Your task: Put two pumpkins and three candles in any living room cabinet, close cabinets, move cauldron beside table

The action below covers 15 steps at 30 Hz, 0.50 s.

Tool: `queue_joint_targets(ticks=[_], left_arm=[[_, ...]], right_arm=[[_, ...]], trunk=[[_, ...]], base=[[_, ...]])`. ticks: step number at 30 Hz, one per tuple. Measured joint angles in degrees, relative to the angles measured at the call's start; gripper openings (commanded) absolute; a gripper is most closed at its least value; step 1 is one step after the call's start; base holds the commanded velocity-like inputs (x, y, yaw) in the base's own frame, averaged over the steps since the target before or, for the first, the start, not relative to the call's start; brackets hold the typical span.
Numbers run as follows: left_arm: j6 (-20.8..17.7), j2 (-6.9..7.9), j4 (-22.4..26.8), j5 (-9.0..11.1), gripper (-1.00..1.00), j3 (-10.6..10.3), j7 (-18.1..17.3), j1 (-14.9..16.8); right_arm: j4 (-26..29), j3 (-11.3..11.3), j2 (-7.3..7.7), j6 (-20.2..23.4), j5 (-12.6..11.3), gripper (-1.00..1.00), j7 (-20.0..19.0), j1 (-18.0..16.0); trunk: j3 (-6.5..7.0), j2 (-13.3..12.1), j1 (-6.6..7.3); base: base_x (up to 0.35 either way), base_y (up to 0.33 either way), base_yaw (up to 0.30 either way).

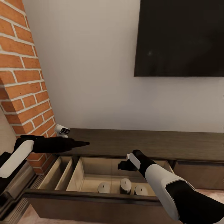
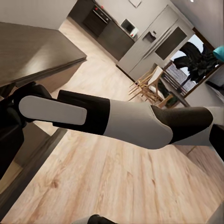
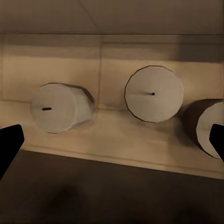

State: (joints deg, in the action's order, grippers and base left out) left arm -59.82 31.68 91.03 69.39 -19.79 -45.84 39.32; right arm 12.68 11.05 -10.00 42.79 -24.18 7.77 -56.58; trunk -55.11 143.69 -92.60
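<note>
There are no words, numbers or signs to read in any of the pictures. The big dark screen (image 1: 179, 37) on the wall is blank. The three candles (image 3: 153, 94) in the open drawer have plain tops with no label.

cabinet (image 1: 130, 143) | drawer (image 1: 90, 174) pulled open | three candles (image 1: 125, 185) upright on its pale floor

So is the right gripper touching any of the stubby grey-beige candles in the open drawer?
Apart. The right wrist view shows the open right gripper with empty space between its fingertips and the candles.
</note>
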Motion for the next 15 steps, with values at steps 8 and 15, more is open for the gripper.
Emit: queue_joint_targets(ticks=[8, 15], left_arm=[[0.0, -0.04, 0.0, -0.1, 1.00, -0.1, -0.5, 0.0], [0.0, -0.12, 0.0, -0.1, 1.00, -0.5, -0.5, 0.0]], right_arm=[[0.0, 0.0, 0.00, -0.1, 0.0, 1.00, -0.2, 0.0], [0.1, 0.0, 0.00, -0.2, 0.1, 1.00, -0.7, 0.0]], trunk=[[1.77, -0.1, 0.21], [3.33, -0.2, 0.39]], base=[[-0.159, 0.000, 0.000], [-0.125, 0.000, 0.000]])
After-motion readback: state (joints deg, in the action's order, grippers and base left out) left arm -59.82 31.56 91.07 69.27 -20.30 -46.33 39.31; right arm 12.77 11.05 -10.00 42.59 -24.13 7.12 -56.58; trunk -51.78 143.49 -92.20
